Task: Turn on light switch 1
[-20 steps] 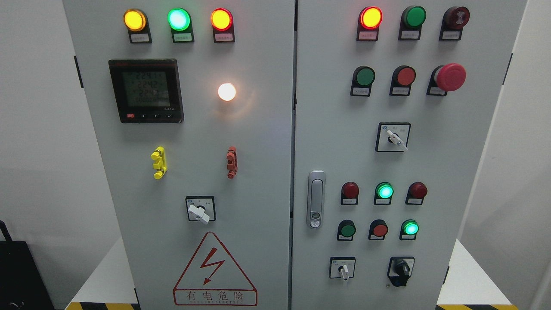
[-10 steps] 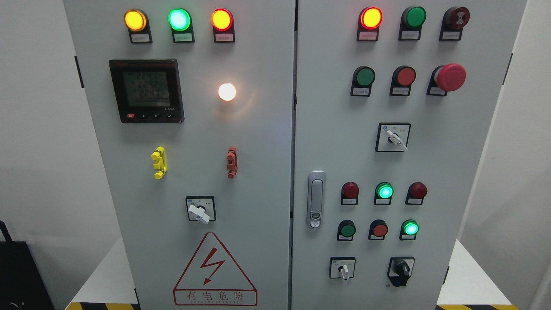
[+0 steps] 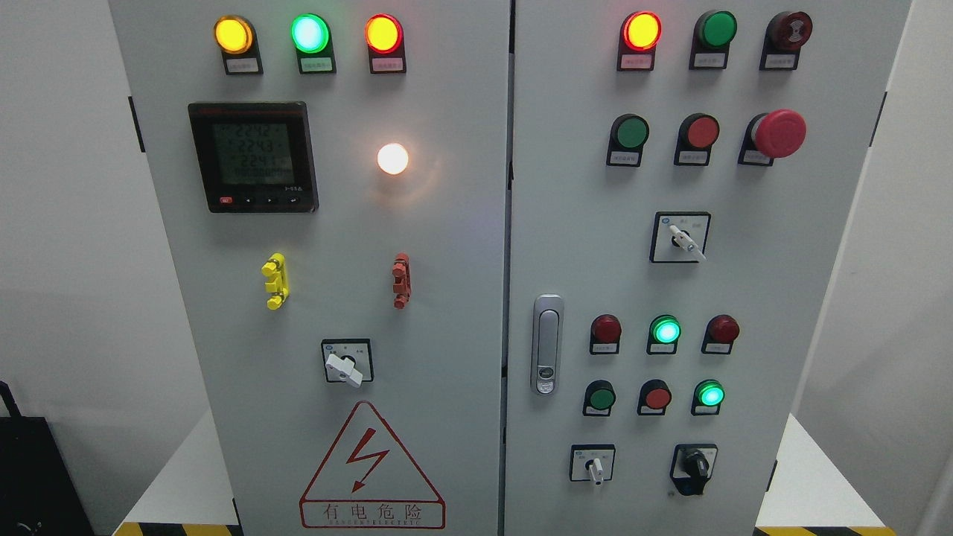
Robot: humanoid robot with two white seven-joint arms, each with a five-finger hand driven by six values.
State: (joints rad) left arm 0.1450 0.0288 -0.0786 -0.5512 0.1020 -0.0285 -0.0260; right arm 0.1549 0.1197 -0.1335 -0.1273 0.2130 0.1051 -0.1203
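Note:
A grey electrical cabinet point(image 3: 447, 298) with two doors fills the head view. On the left door a white rotary switch point(image 3: 345, 368) has its knob pointing down to the right. Above it glows a round white lamp point(image 3: 392, 158). The right door carries three more rotary switches: one white at mid height point(image 3: 685, 240), one small white at the bottom point(image 3: 594, 467) and one black point(image 3: 697, 464) beside it. I cannot tell which one is switch 1. Neither of my hands shows in the frame.
Lit yellow, green and red lamps point(image 3: 309, 33) line the top of the left door above a digital meter point(image 3: 253, 157). A red mushroom stop button point(image 3: 779, 133), push buttons and a chrome door handle point(image 3: 546, 344) sit on the right door. A black object point(image 3: 30, 476) stands at lower left.
Only the digits on the meter have flickered; nothing else has moved.

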